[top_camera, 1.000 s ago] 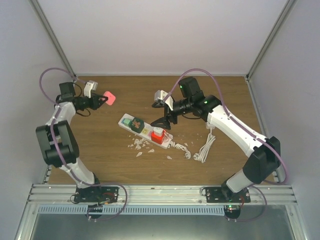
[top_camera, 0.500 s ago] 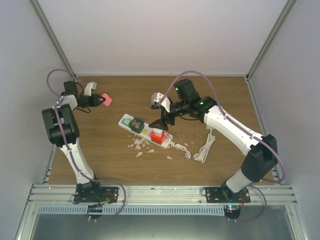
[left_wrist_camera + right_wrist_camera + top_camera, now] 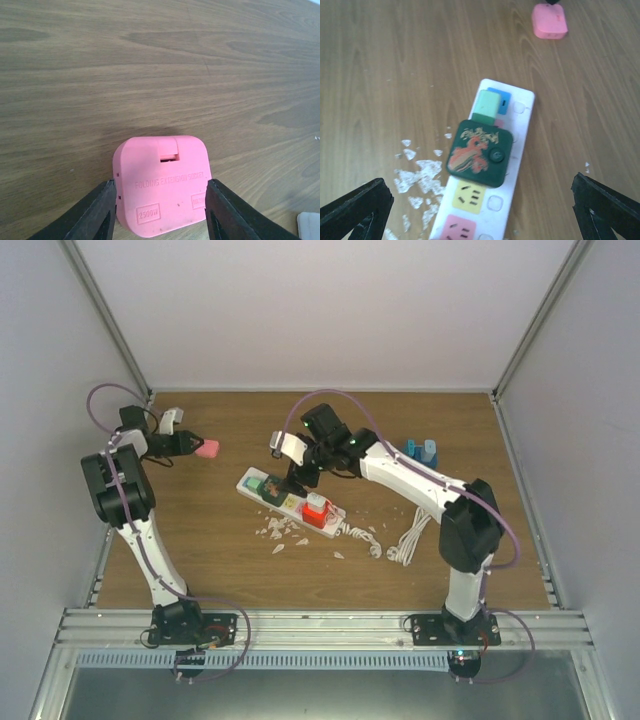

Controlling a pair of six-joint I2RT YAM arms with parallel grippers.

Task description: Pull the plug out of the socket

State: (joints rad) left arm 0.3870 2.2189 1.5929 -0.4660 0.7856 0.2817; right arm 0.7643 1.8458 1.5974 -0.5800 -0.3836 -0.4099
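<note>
Right wrist, green plug centred ahead, right hand splayed

This is a robotics lab test cell — a brown wood-grain surface boxed in by plain white panel walls held on grey metal corner posts. A purple-cabled white-and-black left robot arm and its matching right arm stand bolted to a slotted aluminium rail along the near edge — rig hardware.
</note>
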